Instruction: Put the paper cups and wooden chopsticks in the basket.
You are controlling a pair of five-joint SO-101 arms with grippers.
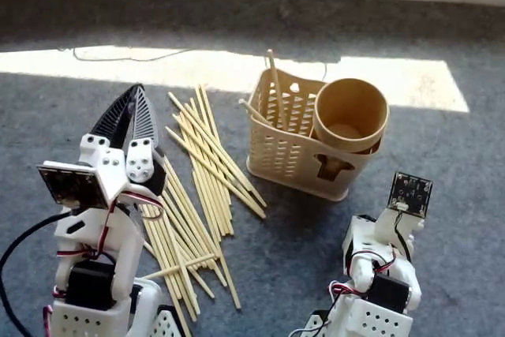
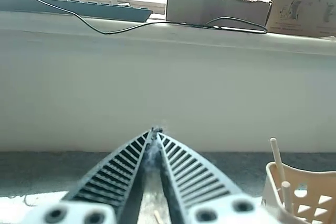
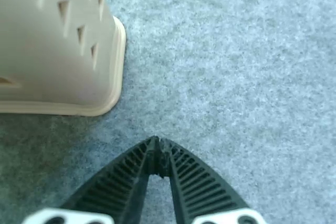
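Where the paper cup point(image 1: 351, 116) sat: inside the basket point(image 1: 288, 155), right side.
Wooden chopsticks point(image 1: 197, 183): mostly strewn left of it; few stood inside.
Left fingers point(image 1: 118, 116): pressed together, empty, above pile.
Right fingers point(image 3: 194, 187): pressed together, empty, beside basket.

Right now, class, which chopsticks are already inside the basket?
The few chopsticks standing in the basket beside the cup; the rest lie on the carpet.

The table is covered by a grey carpet point(image 1: 442, 195), crossed by a band of sunlight near its far edge. A loose heap of wooden chopsticks point(image 1: 201, 187) is spread over its left half, down toward the near edge. A cream slotted basket point(image 1: 296, 155) is set upright just beside the heap, near the middle. A thin cable point(image 1: 126, 59) is laid along the far edge.
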